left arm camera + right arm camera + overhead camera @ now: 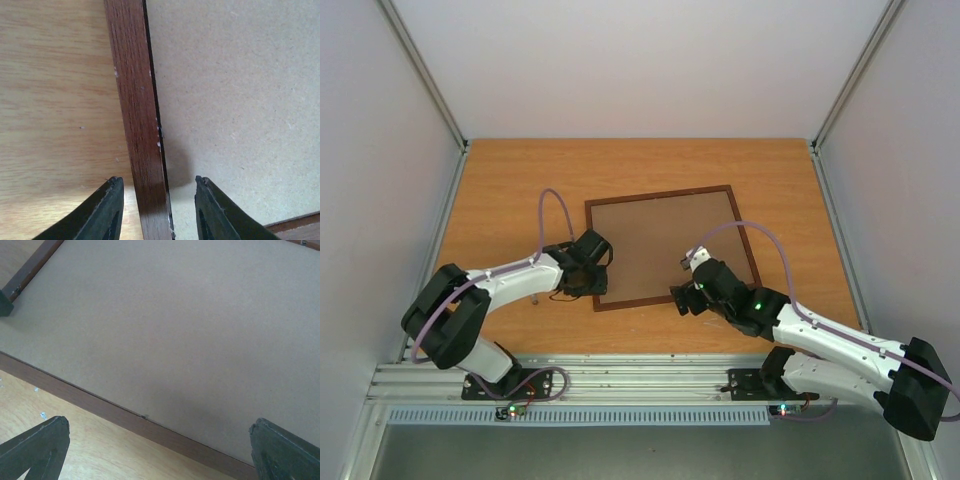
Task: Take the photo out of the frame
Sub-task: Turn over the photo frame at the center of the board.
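state: the frame [665,248] lies face down and flat on the surface [510,190], with its plain brown back [190,325] turned up. the photo is not visible in any view; it is judged to be under the back, inside the frame.

left gripper [158,180]: apart, one finger on each side of the left rail [137,115] near the near-left corner. neither finger is seen touching the rail.

right gripper [159,422]: wide apart, holding nothing, above the near rail [100,405] and pointed at the back.

step in hand: access to the back. the back is not yet lifted and no part of the task is complete.

next move, as judged:
- steady the frame by closing the left gripper on the rail.
- find what holds the back. a small dark mark [144,416] sits on the near rail at the seam; it may be a tab, but it is too small to tell.
- work a right fingertip into the seam between back and rail, which is very narrow.
- lift the back without dragging the frame across the surface.
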### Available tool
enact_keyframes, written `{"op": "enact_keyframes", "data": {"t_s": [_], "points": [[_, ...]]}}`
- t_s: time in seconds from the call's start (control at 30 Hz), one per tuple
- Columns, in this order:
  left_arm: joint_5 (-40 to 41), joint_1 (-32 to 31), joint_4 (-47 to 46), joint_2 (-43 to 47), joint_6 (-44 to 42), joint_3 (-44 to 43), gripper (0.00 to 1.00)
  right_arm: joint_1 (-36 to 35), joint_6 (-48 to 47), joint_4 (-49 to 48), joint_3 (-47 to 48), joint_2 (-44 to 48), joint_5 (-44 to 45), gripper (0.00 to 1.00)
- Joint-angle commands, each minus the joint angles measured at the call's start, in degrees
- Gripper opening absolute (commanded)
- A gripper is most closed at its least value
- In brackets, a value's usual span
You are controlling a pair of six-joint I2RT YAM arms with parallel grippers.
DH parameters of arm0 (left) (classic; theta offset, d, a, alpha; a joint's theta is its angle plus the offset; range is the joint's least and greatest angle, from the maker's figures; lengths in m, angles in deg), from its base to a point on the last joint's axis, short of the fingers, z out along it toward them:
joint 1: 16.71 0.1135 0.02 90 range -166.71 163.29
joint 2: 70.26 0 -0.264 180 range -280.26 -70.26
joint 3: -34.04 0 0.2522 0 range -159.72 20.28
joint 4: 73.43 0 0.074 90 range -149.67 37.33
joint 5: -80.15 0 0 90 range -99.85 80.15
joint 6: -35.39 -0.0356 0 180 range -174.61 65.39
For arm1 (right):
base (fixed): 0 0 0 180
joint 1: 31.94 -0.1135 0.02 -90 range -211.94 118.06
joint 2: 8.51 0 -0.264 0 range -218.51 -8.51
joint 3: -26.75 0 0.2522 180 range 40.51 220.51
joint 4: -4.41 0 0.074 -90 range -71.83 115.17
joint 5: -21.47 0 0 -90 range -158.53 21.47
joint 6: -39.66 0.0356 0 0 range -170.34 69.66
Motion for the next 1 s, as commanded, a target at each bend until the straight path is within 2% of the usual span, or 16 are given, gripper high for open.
{"op": "enact_keyframes", "data": {"t_s": [0.0,0.13,0.3,0.47,0.7,0.83,0.97], "points": [[0.5,-0.6,-0.56,0.71,0.64,0.89,0.39,-0.96,-1.22,-1.27,1.02,-0.38,-0.73,0.98],[1.56,-0.54,-0.68,-0.59,0.64,0.43,0.36,-1.77,-1.63,-1.41,1.17,-0.75,-0.59,0.98],[1.34,-0.54,-0.61,-1.53,0.49,0.08,0.22,-2.65,-1.91,-1.28,1.31,-1.05,-0.07,0.98],[1.84,-0.57,-0.73,-0.57,0.42,0.88,0.19,-3.8,-2.55,-1.57,1.86,-1.1,-0.35,0.99],[3.4,-0.23,0.25,-0.8,-1.37,-0.69,0.08,-7.67,-6.48,-3.26,3.72,-4.25,0.57,0.98],[2.51,1.34,0.6,0.17,-2.78,-1.5,0.01,-12.35,-10.41,-3.8,5.69,-8.83,4.35,0.99],[2.07,2.99,1.69,2.14,-4.36,-2.6,0.0,-18.08,-15.39,-5.34,7.76,-15.99,14.07,0.98]]}}
